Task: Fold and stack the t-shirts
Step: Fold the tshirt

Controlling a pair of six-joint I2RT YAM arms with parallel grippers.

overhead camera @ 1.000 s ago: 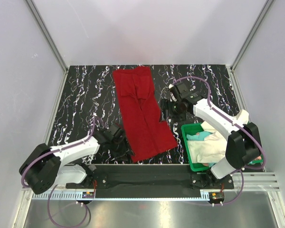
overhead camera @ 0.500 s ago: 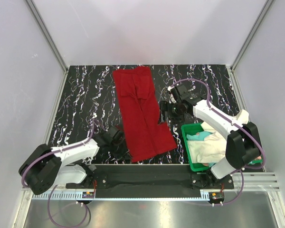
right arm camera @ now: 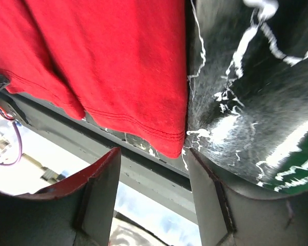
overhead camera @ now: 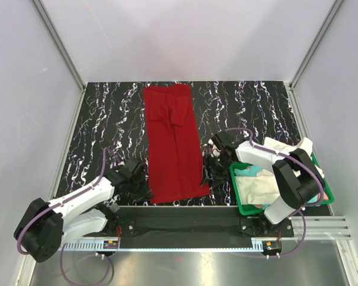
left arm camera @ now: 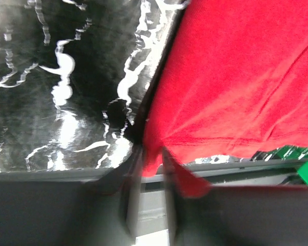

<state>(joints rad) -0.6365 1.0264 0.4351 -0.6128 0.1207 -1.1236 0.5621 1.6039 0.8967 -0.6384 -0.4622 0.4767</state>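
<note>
Narrow at the left jaws, with the near hem corner of the red t-shirt between them; cannot tell whether pinched. Wide at the right jaws, straddling the other near corner. Folded lengthwise, flat on the bench. Likely soft, light, limp: grip at hem corners.

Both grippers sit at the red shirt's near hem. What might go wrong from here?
The right gripper stands open with only a corner tip of the red shirt near its jaws; closing may miss it. The left gripper, blurred, seems to have just a sliver of hem; that might slip on lifting. The green bin lies close beside the right gripper and might get bumped.
</note>
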